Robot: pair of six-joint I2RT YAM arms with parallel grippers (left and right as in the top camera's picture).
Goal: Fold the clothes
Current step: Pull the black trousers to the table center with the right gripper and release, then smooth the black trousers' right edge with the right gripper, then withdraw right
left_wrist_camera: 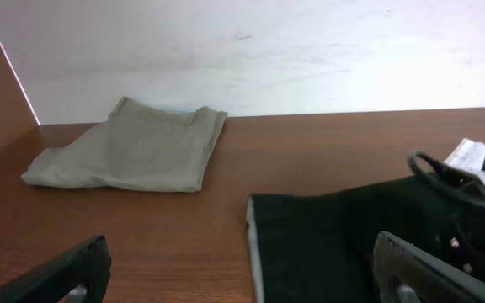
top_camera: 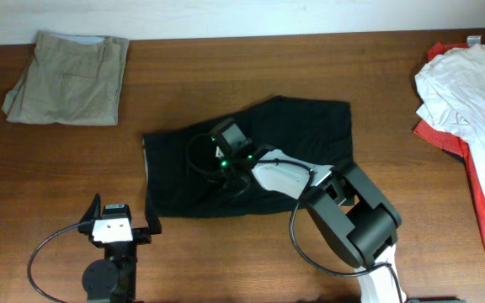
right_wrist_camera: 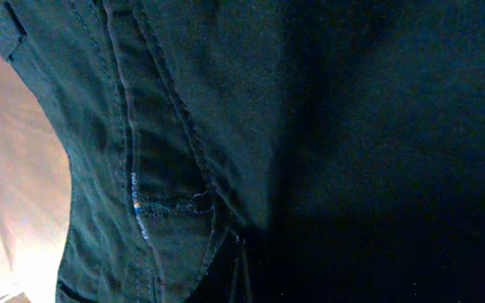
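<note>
The black shorts (top_camera: 310, 135) lie spread in the middle of the table, with a pale waistband lining along their left edge. They also show in the left wrist view (left_wrist_camera: 335, 244) and fill the right wrist view (right_wrist_camera: 141, 126). My right gripper (top_camera: 224, 150) is down on the shorts' left-middle part; its fingers are lost in dark fabric. My left gripper (top_camera: 123, 215) is open and empty over bare wood just left of the shorts' near corner; it also shows in the left wrist view (left_wrist_camera: 242, 273).
Folded beige shorts (top_camera: 66, 77) lie at the far left corner, also in the left wrist view (left_wrist_camera: 133, 151). A heap of white and red clothes (top_camera: 470, 93) lies at the right edge. A pale wall runs behind the table.
</note>
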